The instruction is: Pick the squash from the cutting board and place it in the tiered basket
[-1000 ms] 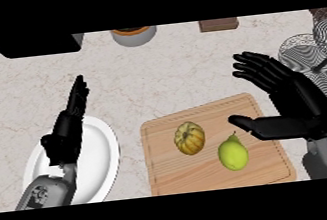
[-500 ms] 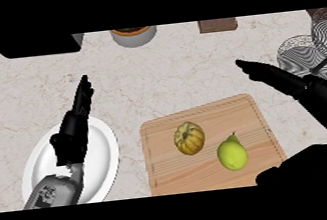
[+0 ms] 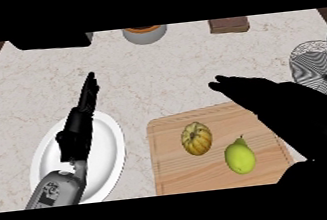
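Ribbed tan squash (image 3: 197, 138) beside smooth yellow-green pear (image 3: 240, 156) on wooden cutting board (image 3: 175, 176). Right hand (image 3: 269, 96) above board, fingers straight. Left hand (image 3: 79, 127) flat over white plate (image 3: 110, 153). Speckled stone counter (image 3: 163, 77).

Tiered basket (image 3: 323, 65) cut off at the right edge; cutting board's (image 3: 196, 179) right corner behind right hand (image 3: 285, 107).

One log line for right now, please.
squash: on board, untouched | right hand: open, above board | left hand: open, over plate
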`<state>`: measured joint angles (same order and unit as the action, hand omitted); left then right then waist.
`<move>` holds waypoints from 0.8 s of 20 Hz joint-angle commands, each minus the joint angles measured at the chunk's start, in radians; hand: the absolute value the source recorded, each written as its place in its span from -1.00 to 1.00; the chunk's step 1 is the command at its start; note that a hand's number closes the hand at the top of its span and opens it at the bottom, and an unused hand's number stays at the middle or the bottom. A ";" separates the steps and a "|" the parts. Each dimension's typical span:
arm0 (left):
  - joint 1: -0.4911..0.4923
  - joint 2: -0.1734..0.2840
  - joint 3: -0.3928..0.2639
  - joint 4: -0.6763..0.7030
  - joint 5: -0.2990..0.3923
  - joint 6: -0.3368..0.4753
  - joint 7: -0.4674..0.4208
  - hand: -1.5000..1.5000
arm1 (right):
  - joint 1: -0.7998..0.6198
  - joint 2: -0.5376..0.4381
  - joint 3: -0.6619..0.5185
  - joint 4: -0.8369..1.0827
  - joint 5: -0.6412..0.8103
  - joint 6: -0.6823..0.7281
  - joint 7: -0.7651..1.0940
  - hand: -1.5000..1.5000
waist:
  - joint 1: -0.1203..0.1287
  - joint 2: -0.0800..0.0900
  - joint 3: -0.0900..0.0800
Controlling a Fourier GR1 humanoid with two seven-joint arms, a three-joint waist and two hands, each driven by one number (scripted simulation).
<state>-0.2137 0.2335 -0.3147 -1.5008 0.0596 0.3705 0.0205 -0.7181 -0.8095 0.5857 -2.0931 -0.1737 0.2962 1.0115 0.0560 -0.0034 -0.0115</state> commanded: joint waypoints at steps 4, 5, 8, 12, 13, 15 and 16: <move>0.007 -0.001 0.020 0.033 -0.003 -0.002 -0.037 0.00 | -0.261 0.164 0.204 0.123 -0.044 0.076 0.319 -1.00 | -0.006 -0.001 0.001; -0.012 -0.012 0.013 0.024 0.005 -0.009 -0.016 0.00 | -0.307 0.196 0.208 0.189 -0.053 0.077 0.324 -1.00 | -0.003 0.001 0.002; 0.014 -0.020 -0.014 -0.019 -0.017 0.011 0.012 0.00 | -0.380 0.337 0.277 0.272 -0.036 0.016 0.387 -1.00 | -0.003 -0.006 0.004; -0.031 -0.001 0.036 0.004 0.005 -0.003 0.042 0.00 | -0.487 0.437 0.315 0.403 -0.080 0.044 0.402 -1.00 | -0.025 -0.002 0.006; 0.007 -0.017 0.018 0.019 -0.010 0.006 -0.001 0.00 | -0.491 0.446 0.321 0.450 -0.086 0.045 0.390 -1.00 | -0.027 0.000 0.006; -0.033 0.000 0.054 0.000 0.012 -0.003 0.037 0.00 | -0.503 0.454 0.345 0.432 -0.136 0.040 0.443 -1.00 | -0.045 -0.007 0.007; 0.022 0.003 0.042 0.018 0.006 -0.012 -0.013 0.00 | -0.507 0.471 0.367 0.486 -0.130 0.041 0.419 -1.00 | -0.036 -0.002 0.007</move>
<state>-0.2188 0.2281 -0.2830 -1.4943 0.0621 0.3683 0.0324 -1.1661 -0.4244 0.9010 -1.6836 -0.2719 0.2844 1.1917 0.0272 -0.0068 -0.0057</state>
